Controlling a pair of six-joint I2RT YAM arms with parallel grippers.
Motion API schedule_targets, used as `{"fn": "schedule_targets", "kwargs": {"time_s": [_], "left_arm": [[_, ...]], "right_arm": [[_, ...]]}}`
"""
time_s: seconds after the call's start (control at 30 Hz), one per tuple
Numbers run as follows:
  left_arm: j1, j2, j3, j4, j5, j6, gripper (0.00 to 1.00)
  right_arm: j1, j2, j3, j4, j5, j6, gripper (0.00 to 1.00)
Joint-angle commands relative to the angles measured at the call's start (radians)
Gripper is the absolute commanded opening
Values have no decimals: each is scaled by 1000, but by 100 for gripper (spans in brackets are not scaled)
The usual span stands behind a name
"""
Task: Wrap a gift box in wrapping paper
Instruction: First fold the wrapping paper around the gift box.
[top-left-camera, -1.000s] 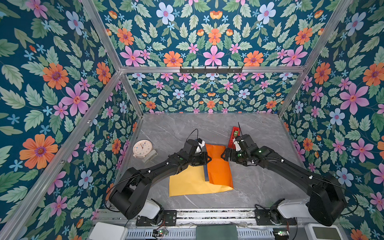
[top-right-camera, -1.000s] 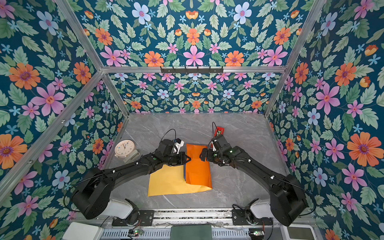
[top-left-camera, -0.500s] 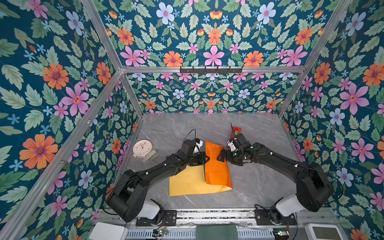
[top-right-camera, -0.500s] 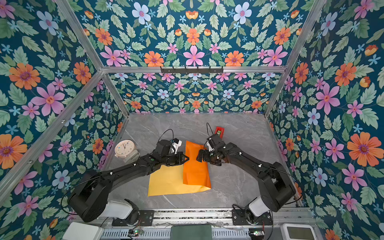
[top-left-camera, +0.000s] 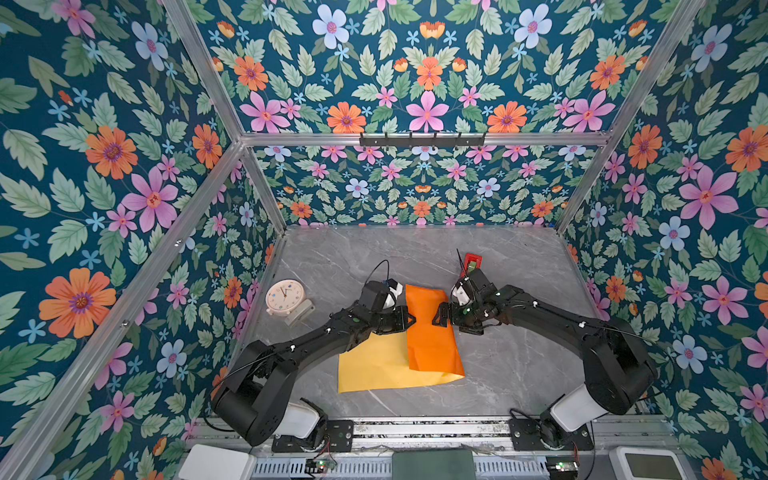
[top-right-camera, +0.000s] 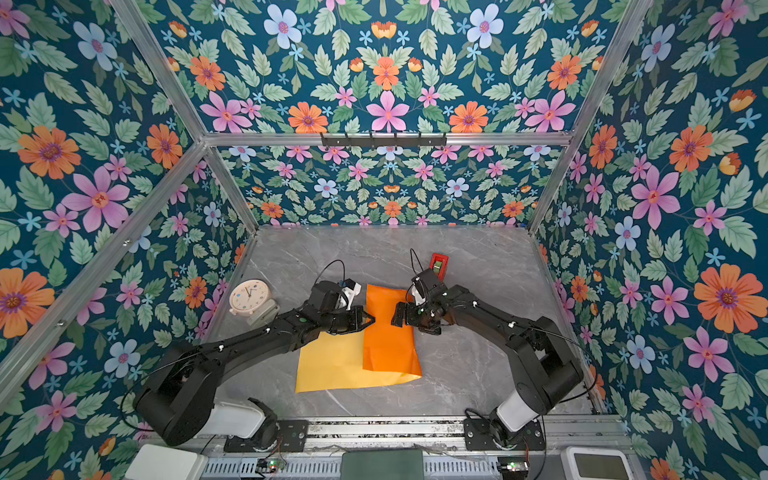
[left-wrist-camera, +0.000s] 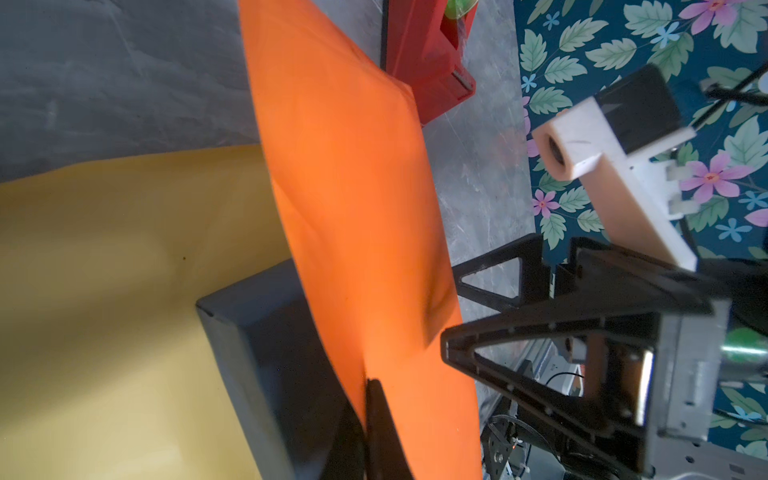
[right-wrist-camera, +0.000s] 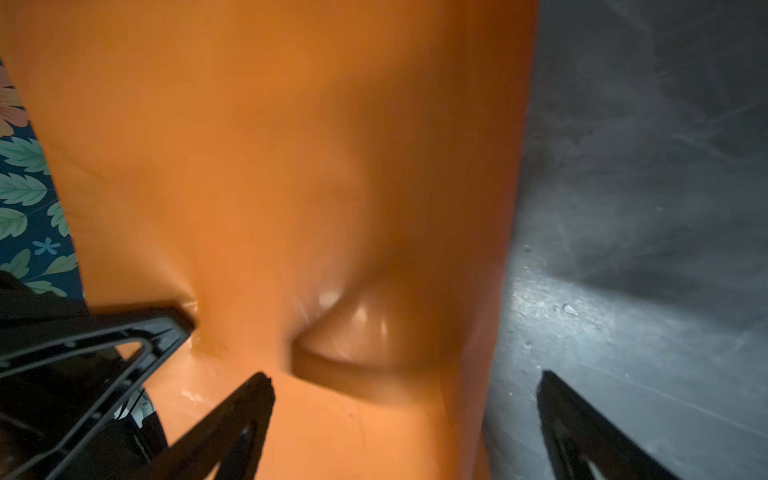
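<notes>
Change: the wrapping paper (top-left-camera: 430, 332) flap has been drawn further over the box (left-wrist-camera: 266, 332), which sits mid-bench (top-left-camera: 519, 365).
Left claw (top-left-camera: 409, 320): clamped on the flap's edge.
Right claw (top-left-camera: 438, 319): spread wide beside the fold.
Meaning: the first fold is probably nearly laid.

Wrapping paper (top-left-camera: 432, 332): thin sheet. The folded-over face is bright orange and glossy, with highlights and soft dents in the right wrist view; the flat face is yellow-orange and matt. Gift box (left-wrist-camera: 266, 332): dark navy card, matt, smooth, with crisp edges. Tabletop (top-left-camera: 519, 374): grey marble-look slab with pale veins, smooth, low sheen. Tape dispenser (left-wrist-camera: 424, 62): red moulded plastic, slight gloss. Right pincer (left-wrist-camera: 451, 309): fingers (left-wrist-camera: 532, 270) of matt black plastic with open triangular webbing. Camera mount (left-wrist-camera: 615, 158) beside it: white plastic, matt. Arms (top-left-camera: 552, 316): black casing, satin finish. Cage frame (top-left-camera: 415, 139): bare brushed aluminium rail. Walls (top-left-camera: 428, 75): floral print, matt. Clock (top-left-camera: 284, 297): cream plastic, smooth.
</notes>
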Motion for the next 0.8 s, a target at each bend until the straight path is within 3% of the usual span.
{"fn": "schedule_targets", "kwargs": {"time_s": [0.0, 0.37, 0.43, 0.57, 0.77], "left_arm": [[1, -7, -5, -10, -7, 14, 0], [3, -29, -7, -82, -76, 45, 4], [3, -37, -8, -101, -91, 46, 13], [2, -58, -11, -135, -112, 40, 42], [-6, -30, -12, -121, -45, -3, 60]], "right_arm": [[0, 9, -2, -4, -12, -19, 99], [0, 51, -25, -3, -31, -21, 97], [0, 54, -30, -3, -30, -21, 97], [1, 58, -39, 0, -31, -16, 97], [1, 62, -44, 5, -34, -13, 97]]}}
